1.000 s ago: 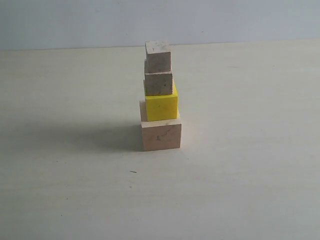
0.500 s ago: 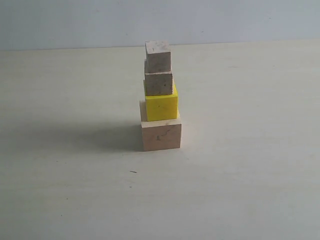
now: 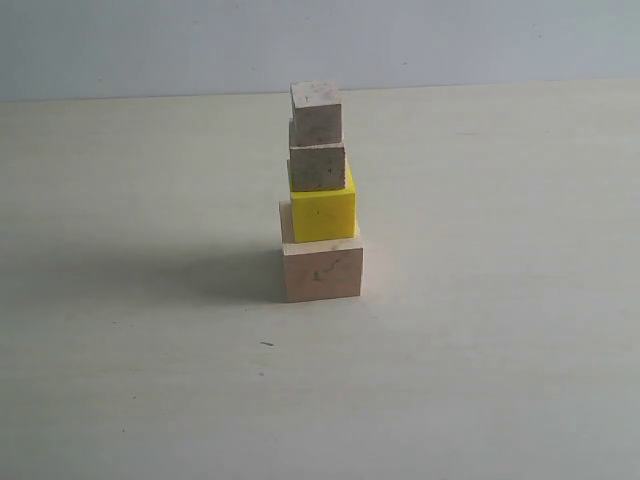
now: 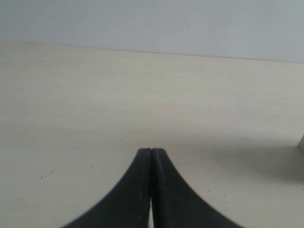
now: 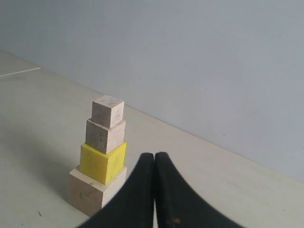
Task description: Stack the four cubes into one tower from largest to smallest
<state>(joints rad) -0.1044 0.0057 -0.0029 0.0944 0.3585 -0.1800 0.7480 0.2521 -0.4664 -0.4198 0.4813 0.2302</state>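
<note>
Tower (image 3: 320, 195) looks complete, standing mid-table (image 3: 500, 320) in size order, small cube (image 3: 318, 165) a bit off-centre on yellow cube (image 3: 323, 212); left gripper (image 4: 151, 151) and right gripper (image 5: 155, 156) both clenched on nothing, so I'd back the right straight away, no sweep near the stack.

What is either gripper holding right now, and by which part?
Nothing is held. The left gripper and right gripper are both shut and empty; the tower stands alone on the table.
</note>
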